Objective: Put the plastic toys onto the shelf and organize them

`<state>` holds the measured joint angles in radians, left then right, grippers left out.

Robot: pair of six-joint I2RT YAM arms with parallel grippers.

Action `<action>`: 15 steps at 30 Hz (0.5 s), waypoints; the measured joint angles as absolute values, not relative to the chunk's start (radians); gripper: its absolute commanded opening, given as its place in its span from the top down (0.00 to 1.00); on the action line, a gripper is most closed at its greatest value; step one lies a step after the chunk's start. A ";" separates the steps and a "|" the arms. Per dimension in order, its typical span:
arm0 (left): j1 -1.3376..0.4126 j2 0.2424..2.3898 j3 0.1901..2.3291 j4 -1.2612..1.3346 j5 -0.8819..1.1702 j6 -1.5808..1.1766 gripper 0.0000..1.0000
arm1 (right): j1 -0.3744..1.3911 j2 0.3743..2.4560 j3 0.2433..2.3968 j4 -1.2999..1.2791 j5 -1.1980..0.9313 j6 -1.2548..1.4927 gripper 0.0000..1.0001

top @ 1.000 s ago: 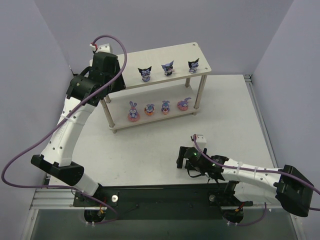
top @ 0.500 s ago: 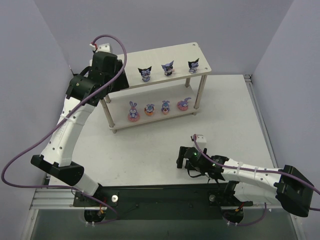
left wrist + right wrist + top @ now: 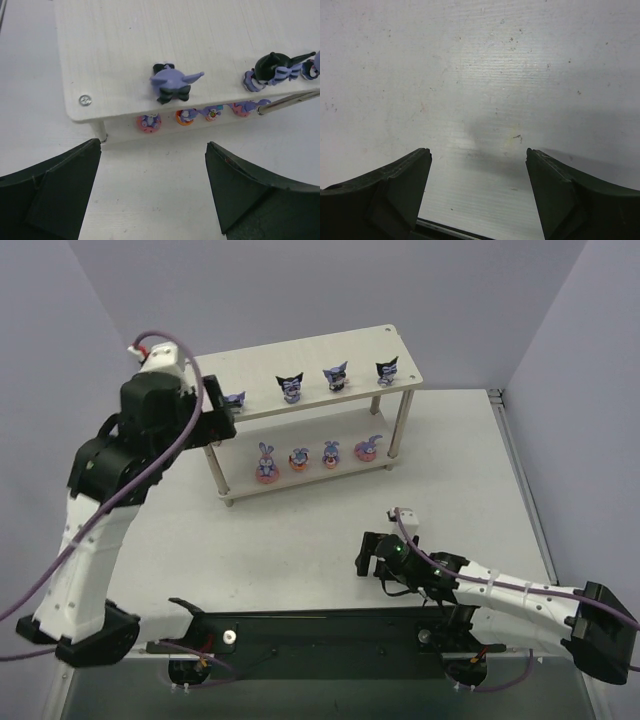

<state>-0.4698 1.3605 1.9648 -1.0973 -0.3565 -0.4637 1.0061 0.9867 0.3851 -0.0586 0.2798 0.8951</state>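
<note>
Top of shelf [image 3: 330, 348]: four dark toys [image 3: 291, 388]
Below: four bunnies [image 3: 266, 462]
Fingers: left gripper [image 3: 152, 150], right gripper [image 3: 477, 152] open, empty
To do: maybe nothing

Beige two-tier wooden shelf [image 3: 330, 348], standing upright. Top board: four dark pointed-ear figures [image 3: 291, 388] in a row, leftmost figure [image 3: 172, 85] near left end (corner screw close by). Lower board: four purple-blue bunnies [image 3: 299, 458], pink/orange bases, in a row.

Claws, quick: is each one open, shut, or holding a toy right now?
Left claw: open, holding nothing; the dark pointed-ear toy stands free on top of the shelf.
Right claw: open, empty, over the table.
</note>
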 measured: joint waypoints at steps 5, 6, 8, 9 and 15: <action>-0.469 1.038 1.743 -1.088 -0.360 -0.440 0.03 | 0.996 0.886 0.390 -0.128 0.287 0.886 0.20; -0.469 0.974 1.694 -1.088 -0.360 -0.436 0.03 | 0.994 0.868 0.396 -0.147 0.291 0.884 0.20; -0.469 0.870 1.614 -1.094 -0.360 -0.427 0.03 | 0.993 0.837 0.410 -0.178 0.299 0.880 0.20; -0.469 0.828 1.579 -1.093 -0.360 -0.423 0.03 | 0.991 0.823 0.421 -0.196 0.302 0.876 0.20; -0.469 0.694 1.391 -1.087 -0.345 -0.377 0.03 | 0.982 0.785 0.508 -0.287 0.333 0.852 0.20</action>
